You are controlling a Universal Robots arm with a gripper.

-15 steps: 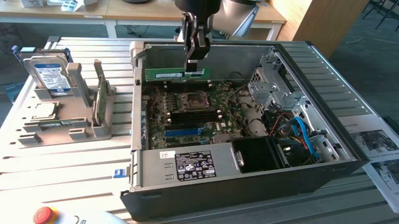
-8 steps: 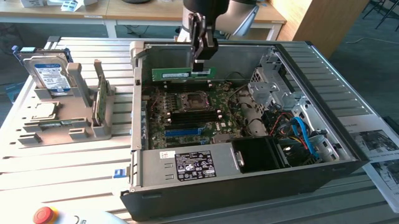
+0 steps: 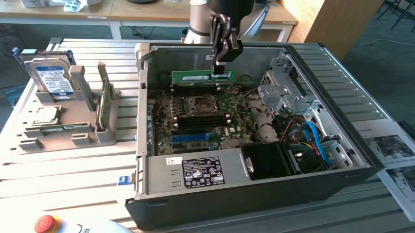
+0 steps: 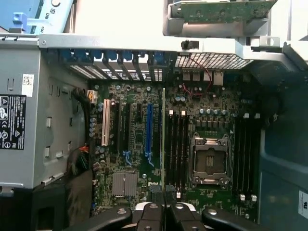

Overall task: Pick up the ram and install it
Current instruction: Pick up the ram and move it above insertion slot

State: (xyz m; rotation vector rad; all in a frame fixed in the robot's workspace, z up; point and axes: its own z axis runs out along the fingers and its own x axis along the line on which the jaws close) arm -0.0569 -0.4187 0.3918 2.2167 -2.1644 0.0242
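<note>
Jaws of the gripper (image 3: 222,71) are pinching narrowly on the ram (image 3: 192,76), which is hanging level inside the computer case (image 3: 363,160) above the motherboard (image 3: 230,110). Its lower edge is well above the black memory slots (image 4: 178,144). Doing this well probably means keeping it parallel over one slot and untilted.

The case (image 3: 259,199) is open at the top, so the motherboard (image 3: 194,124) is reached from above. The power supply (image 3: 194,172) and the black fan duct (image 3: 272,162) block the near end. The drive cage (image 3: 285,94) and loose cables (image 3: 314,141) crowd the exterior view's right. The gripper (image 3: 220,72), clamped on the ram (image 3: 191,76), occupies the room above the board near the far wall. The memory slots (image 4: 178,144) beside the processor socket (image 4: 209,159) lie unobstructed.
</note>
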